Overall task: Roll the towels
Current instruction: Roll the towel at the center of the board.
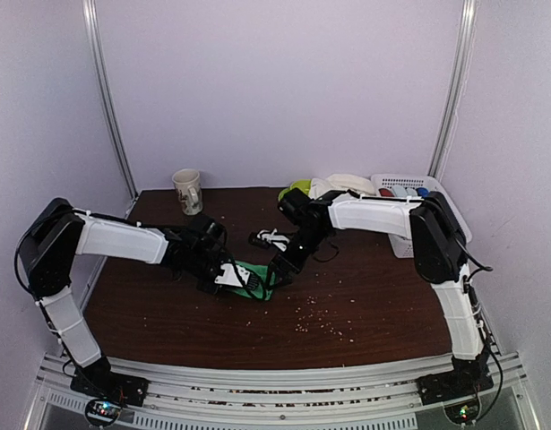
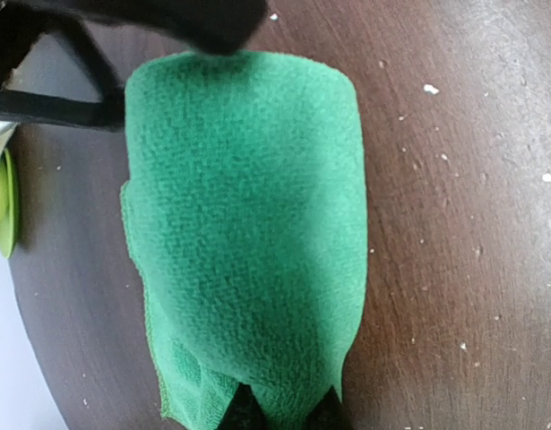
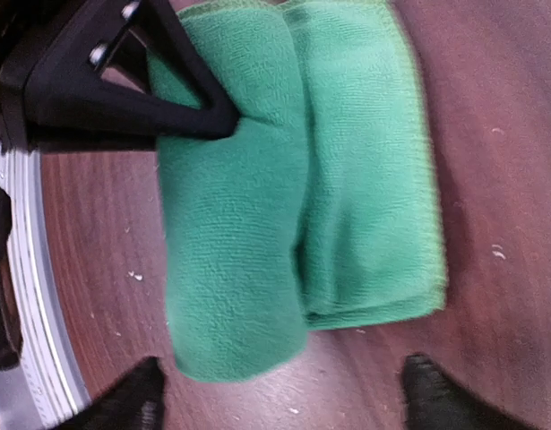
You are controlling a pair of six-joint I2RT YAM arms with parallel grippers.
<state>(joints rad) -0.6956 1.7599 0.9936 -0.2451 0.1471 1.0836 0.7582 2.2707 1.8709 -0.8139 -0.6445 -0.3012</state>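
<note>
the green towel lies on the dark wooden table a little left of centre in the top view, between the two arm tips. the left gripper is at the bottom edge of its own wrist view, its two dark tips pressed close together with the towel's near edge pinched between them. the cloth runs up the middle of that frame to a rounded end.

in the right wrist view the towel is partly rolled: a thick roll fills its left half and a flatter folded layer lies to the right. one black finger of the left gripper comes in from the upper left and touches the roll. the right gripper stands spread wide, its tips in the two lower corners of the frame (neither touches the cloth).

pale specks are scattered on the table at lower centre. the cream-white towel sits at the far edge, upper right of centre, beside a white basket. a mug stands at the upper left.
</note>
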